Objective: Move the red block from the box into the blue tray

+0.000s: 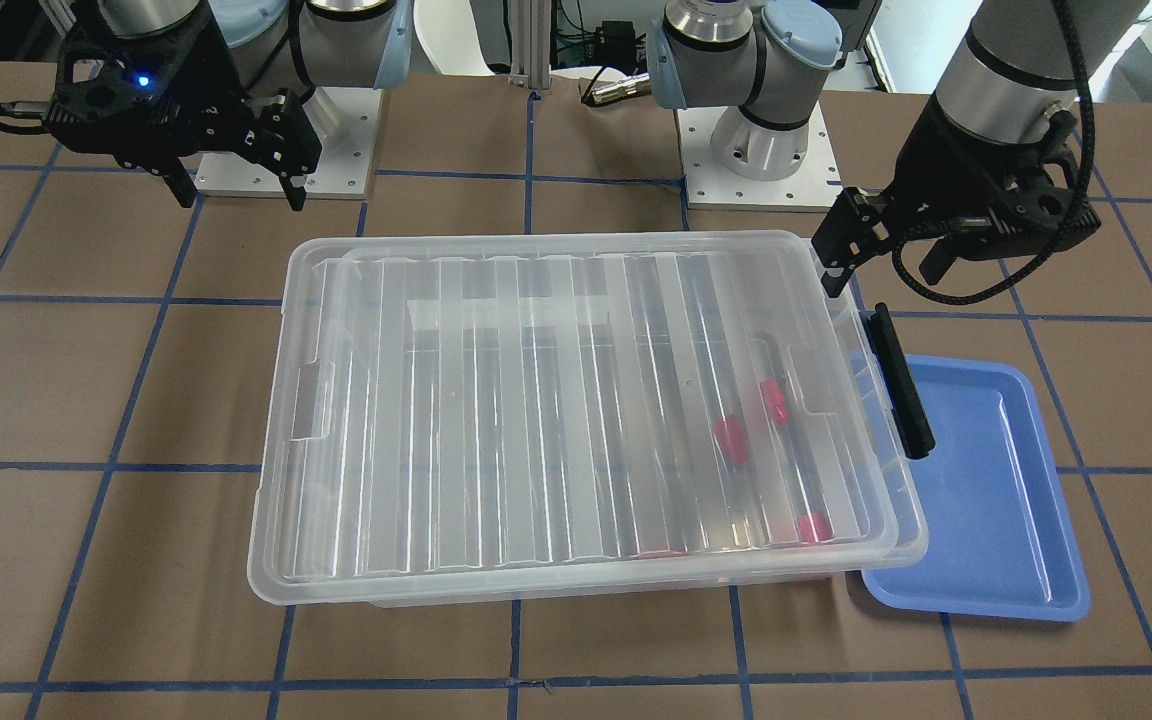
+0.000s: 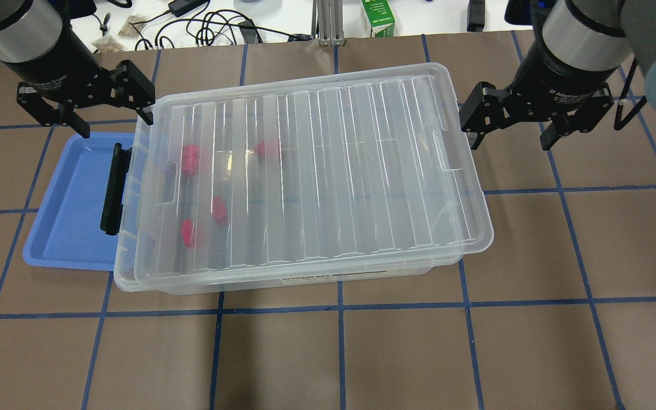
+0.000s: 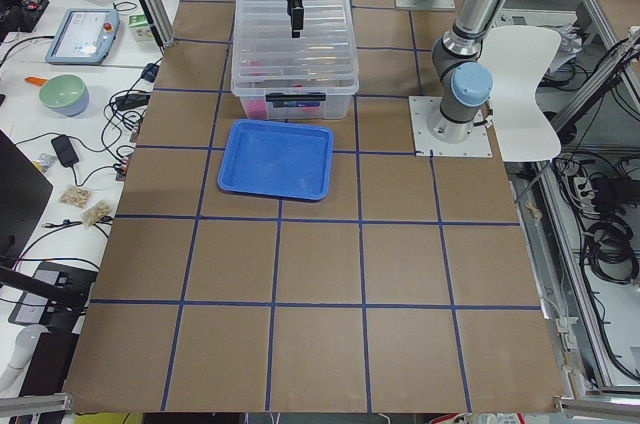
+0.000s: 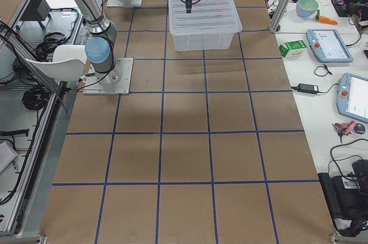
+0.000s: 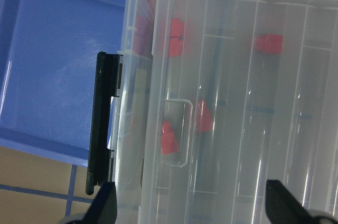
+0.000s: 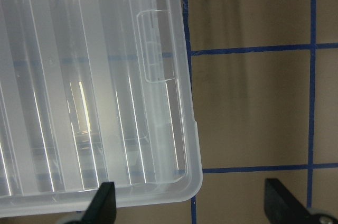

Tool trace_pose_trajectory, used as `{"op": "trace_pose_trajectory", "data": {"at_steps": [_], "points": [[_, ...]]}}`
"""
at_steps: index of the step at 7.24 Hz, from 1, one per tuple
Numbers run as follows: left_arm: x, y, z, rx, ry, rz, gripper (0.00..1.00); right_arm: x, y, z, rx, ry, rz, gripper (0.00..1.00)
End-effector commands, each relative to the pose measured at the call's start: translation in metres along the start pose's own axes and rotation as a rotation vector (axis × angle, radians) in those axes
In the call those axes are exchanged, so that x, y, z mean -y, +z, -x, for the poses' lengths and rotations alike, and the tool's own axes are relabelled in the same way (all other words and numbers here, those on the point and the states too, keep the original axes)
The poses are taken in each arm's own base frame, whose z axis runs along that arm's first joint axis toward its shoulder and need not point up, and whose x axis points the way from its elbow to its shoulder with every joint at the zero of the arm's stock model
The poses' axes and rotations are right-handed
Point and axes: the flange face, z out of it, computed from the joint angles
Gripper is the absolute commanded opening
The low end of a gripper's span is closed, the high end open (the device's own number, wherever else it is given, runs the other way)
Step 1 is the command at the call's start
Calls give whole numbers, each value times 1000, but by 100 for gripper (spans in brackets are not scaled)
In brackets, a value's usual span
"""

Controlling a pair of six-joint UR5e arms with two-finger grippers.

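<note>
The clear box (image 2: pixel 305 277) sits mid-table with its ribbed clear lid (image 2: pixel 333 171) lying on top, slightly askew. Several red blocks (image 2: pixel 190 159) lie inside near the latch end, seen through the lid; they also show in the left wrist view (image 5: pixel 176 36). The blue tray (image 2: pixel 66 205) lies empty beside the box's black latch (image 2: pixel 113 188), partly under that end. My left gripper (image 2: pixel 113 119) is open and empty above the far corner of the latch end. My right gripper (image 2: pixel 510 139) is open and empty just off the opposite end.
The lid (image 1: pixel 576 400) covers nearly the whole box. Brown table with blue tape grid. Cables and a green carton (image 2: pixel 379 17) lie beyond the far table edge. The arm bases (image 1: pixel 766 150) stand behind the box.
</note>
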Motion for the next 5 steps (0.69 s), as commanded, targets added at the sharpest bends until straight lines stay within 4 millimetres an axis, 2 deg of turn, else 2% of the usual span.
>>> {"op": "trace_pose_trajectory", "data": {"at_steps": [1, 3, 5], "points": [[0, 0, 0, 0, 0, -1, 100, 0, 0, 0, 2, 4, -1, 100], [0, 0, 0, 0, 0, -1, 100, -1, -4, 2, 17, -5, -6, 100], [0, 0, 0, 0, 2, -1, 100, 2, 1, 0, 3, -35, -3, 100]]}}
